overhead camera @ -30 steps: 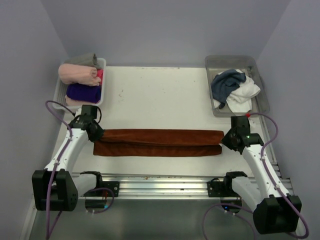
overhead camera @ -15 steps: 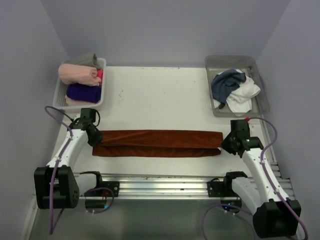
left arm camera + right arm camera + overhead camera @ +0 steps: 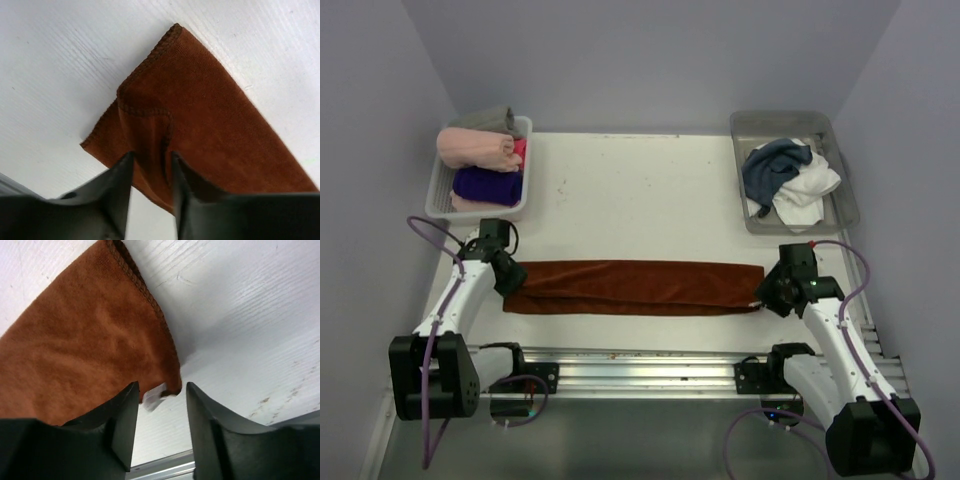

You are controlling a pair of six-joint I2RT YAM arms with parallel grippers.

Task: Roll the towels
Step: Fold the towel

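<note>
A rust-brown towel (image 3: pixel 635 287), folded into a long strip, lies flat across the near part of the white table. My left gripper (image 3: pixel 510 280) is at its left end. In the left wrist view the jaws (image 3: pixel 150 162) stand apart over the towel's (image 3: pixel 200 115) folded corner, and cloth shows in the gap. My right gripper (image 3: pixel 765 293) is at the right end, open (image 3: pixel 161 390). The towel's (image 3: pixel 85 350) corner and white tag (image 3: pixel 152 396) lie just past its fingertips. A slate-blue towel (image 3: pixel 772 165) and a white towel (image 3: pixel 810 190) lie crumpled in the grey tray (image 3: pixel 845 200).
A white basket (image 3: pixel 438 192) at the back left holds a pale pink roll (image 3: pixel 475 148), a purple roll (image 3: pixel 485 183) and a grey cloth. A metal rail (image 3: pixel 640 365) runs along the near table edge between the arm bases. Walls close in on three sides.
Both grippers were shut on the towel's ends and have opened, letting go. The towel's top layer has settled closer to the near edge.
</note>
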